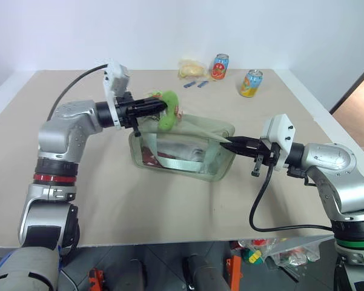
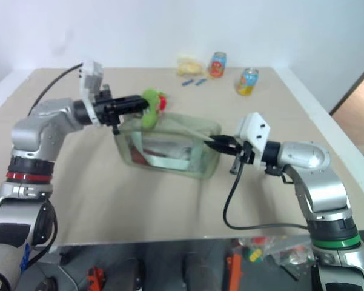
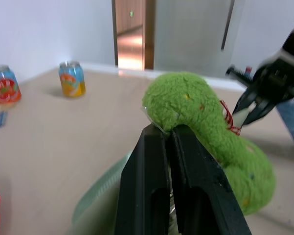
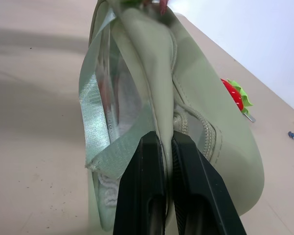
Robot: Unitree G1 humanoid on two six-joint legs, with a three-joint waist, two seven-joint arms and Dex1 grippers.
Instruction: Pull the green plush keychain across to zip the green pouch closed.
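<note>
Green plush keychain (image 1: 168,113) at pouch's 10 o'clock corner, pinched in my left gripper (image 1: 160,107). Right gripper (image 1: 225,144) clamps green pouch (image 1: 188,148) fabric at 3 o'clock end. Step: pull ending, I judge. Next: let go of keychain, keep right hold steady.

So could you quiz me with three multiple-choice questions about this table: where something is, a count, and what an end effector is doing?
1. The two cans stand: A) at the table's far edge B) inside the pouch C) on the floor
2. Drink cans: A) one B) two C) four
3. The left end effector is: A) wide open B) shut on the keychain C) resting flat on the table

Answers: A, the cans stand beyond the pouch; B, two show; B, the left end effector pinches the keychain.
</note>
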